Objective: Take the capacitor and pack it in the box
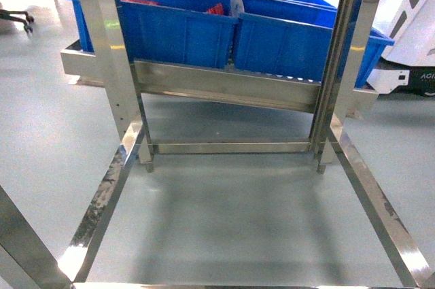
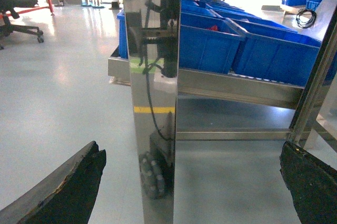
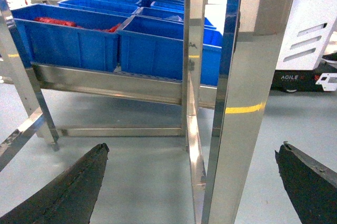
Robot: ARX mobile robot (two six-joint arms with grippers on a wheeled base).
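Note:
No capacitor can be made out as such, and the box is out of view. My left gripper [image 2: 190, 147] is open, its dark fingers [image 2: 68, 192] spread wide low down with a steel upright [image 2: 152, 103] standing between and beyond them. In the right wrist view my right gripper [image 3: 195, 146] is also open and holds nothing, with a steel post [image 3: 237, 129] ahead of it. Neither gripper shows in the head view. Small red-orange items [image 1: 216, 9] lie in a blue bin [image 1: 178, 30]; they are too small to identify.
Rows of blue bins [image 1: 285, 37] sit on a sloped steel rack shelf [image 1: 224, 88]. Steel frame rails [image 1: 102, 200] and uprights [image 1: 340, 51] enclose grey floor. A white machine [image 3: 310, 34] stands to the right, an office chair [image 2: 18, 8] far left.

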